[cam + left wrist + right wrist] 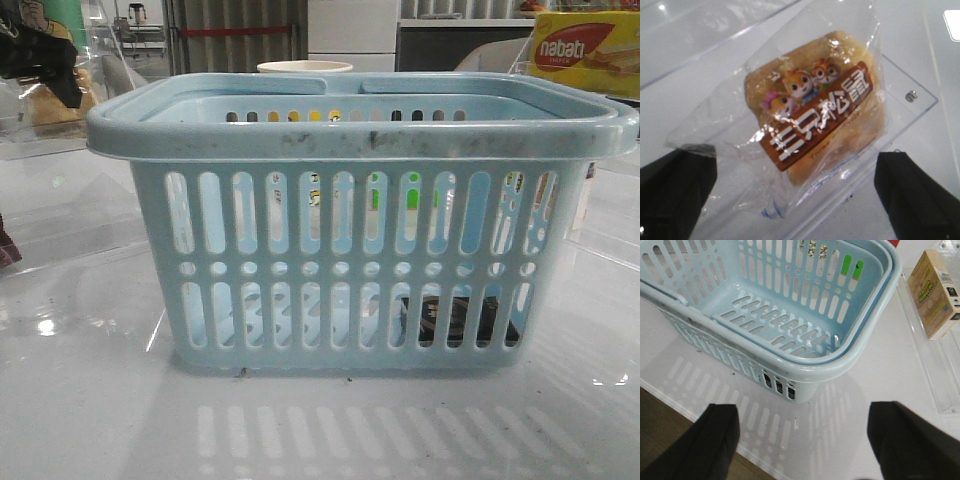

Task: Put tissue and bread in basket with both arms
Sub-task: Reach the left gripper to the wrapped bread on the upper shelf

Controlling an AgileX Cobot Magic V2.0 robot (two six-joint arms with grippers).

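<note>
The pale blue basket (360,250) fills the middle of the front view and also shows in the right wrist view (860,345). The bread (825,115), golden-brown in a clear wrapper with a brown label, lies on a clear tray. My left gripper (795,200) is open just above it, one finger on each side of the wrapper's end, not touching it. A dark pack with pale rings, the tissue (455,320), shows through the basket's low right slots. It seems to lie inside that corner. My right gripper (802,445) is open and empty over the table beside the basket's near corner.
The bread's clear acrylic tray (912,100) has a raised edge. A yellow and red nabati box (585,50) stands at the back right. A paper cup (305,67) is behind the basket. A tan box (935,295) lies in another clear tray. The table edge (670,402) is near my right gripper.
</note>
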